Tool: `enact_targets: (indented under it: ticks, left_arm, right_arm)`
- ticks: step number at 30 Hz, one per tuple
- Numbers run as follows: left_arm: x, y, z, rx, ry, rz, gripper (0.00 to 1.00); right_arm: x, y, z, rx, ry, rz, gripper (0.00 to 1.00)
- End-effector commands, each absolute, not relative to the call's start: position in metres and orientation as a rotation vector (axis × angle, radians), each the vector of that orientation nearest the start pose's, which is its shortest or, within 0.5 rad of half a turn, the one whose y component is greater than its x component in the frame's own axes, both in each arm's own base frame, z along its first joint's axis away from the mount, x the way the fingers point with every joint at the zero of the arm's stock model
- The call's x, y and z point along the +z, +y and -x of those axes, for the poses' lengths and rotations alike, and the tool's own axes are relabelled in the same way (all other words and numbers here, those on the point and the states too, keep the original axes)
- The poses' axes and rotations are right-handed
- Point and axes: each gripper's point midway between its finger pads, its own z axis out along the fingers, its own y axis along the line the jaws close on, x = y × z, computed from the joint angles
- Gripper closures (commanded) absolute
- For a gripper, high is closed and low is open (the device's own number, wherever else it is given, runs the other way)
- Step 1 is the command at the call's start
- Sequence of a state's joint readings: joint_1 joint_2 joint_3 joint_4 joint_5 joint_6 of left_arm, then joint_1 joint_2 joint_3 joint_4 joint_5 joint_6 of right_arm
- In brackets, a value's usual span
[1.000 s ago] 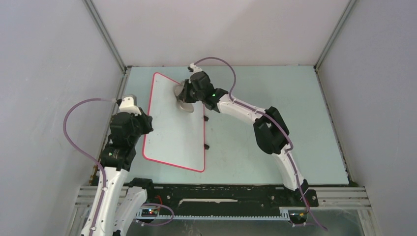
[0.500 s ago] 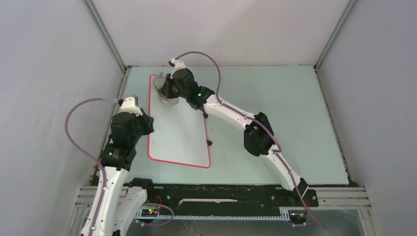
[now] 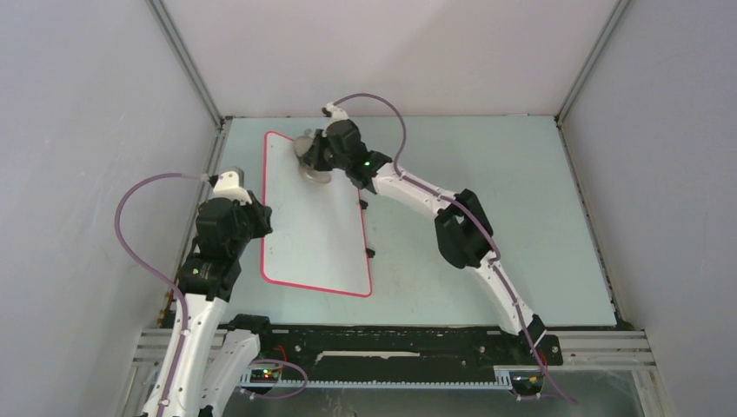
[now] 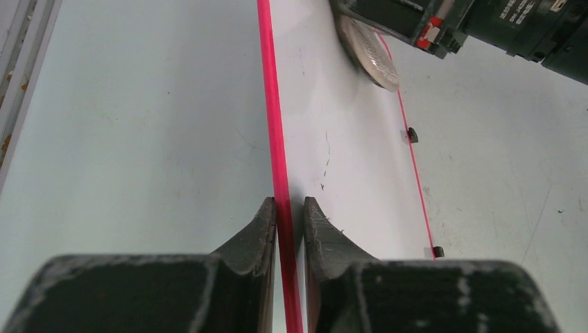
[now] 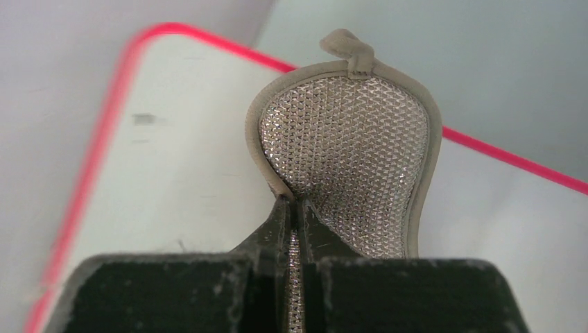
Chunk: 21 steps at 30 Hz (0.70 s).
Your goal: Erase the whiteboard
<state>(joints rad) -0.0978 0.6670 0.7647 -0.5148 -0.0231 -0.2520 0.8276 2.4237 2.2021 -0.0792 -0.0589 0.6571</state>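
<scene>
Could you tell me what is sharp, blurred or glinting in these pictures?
Top external: even, diffuse light, no glare on the whiteboard. Left wrist: its red rim crisp, the left gripper slightly soft. Right wrist: the mesh pad sharp and glinting, the board behind it blurred.

The board [image 3: 317, 230] (red-rimmed) is held tilted over the table [image 3: 521, 174], 2 clips [image 3: 369, 253] on its 3 o'clock edge. The right gripper [image 3: 315, 157] holds a pad [image 3: 306, 160] at its 12 o'clock end; the left gripper [image 3: 261, 219] is at its 9 o'clock edge.
</scene>
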Motion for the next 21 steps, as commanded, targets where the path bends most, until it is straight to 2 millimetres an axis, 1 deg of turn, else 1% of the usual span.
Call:
enact_targets:
  ticks: [1, 2, 4, 6, 7, 9, 12, 15, 18, 21]
  left_arm:
    - [0.203, -0.035, -0.257, -0.188, 2.042, 0.108, 1.0]
    - [0.204, -0.034, -0.257, -0.188, 2.041, 0.109, 1.0]
    - [0.204, -0.034, -0.257, -0.186, 2.04, 0.111, 1.0]
    - [0.204, -0.034, -0.257, -0.186, 2.04, 0.112, 1.0]
    - [0.204, -0.034, -0.257, -0.186, 2.039, 0.112, 1.0]
    - [0.204, -0.033, -0.257, -0.185, 2.041, 0.115, 1.0]
    - [0.204, -0.033, -0.257, -0.186, 2.042, 0.115, 1.0]
    - [0.204, -0.033, -0.256, -0.186, 2.046, 0.118, 1.0]
    - [0.204, -0.029, -0.257, -0.166, 2.051, 0.148, 0.99]
    - [0.204, -0.029, -0.256, -0.169, 2.055, 0.152, 0.95]
  right_arm:
    - [0.105, 0.47, -0.46, 0.926, 2.276, 0.085, 1.0]
    - [0.094, 0.46, -0.458, 0.913, 2.308, 0.072, 1.0]
    - [0.085, 0.447, -0.456, 0.91, 2.339, 0.058, 1.0]
    - [0.084, 0.439, -0.451, 0.91, 2.342, 0.06, 1.0]
    - [0.088, 0.435, -0.45, 0.907, 2.334, 0.064, 1.0]
    - [0.09, 0.427, -0.448, 0.886, 2.335, 0.069, 1.0]
    - [0.103, 0.417, -0.445, 0.883, 2.318, 0.074, 1.0]
    - [0.125, 0.405, -0.439, 0.885, 2.286, 0.087, 1.0]
    - [0.151, 0.389, -0.427, 0.872, 2.243, 0.115, 1.0]
    - [0.165, 0.369, -0.409, 0.838, 2.219, 0.148, 1.0]
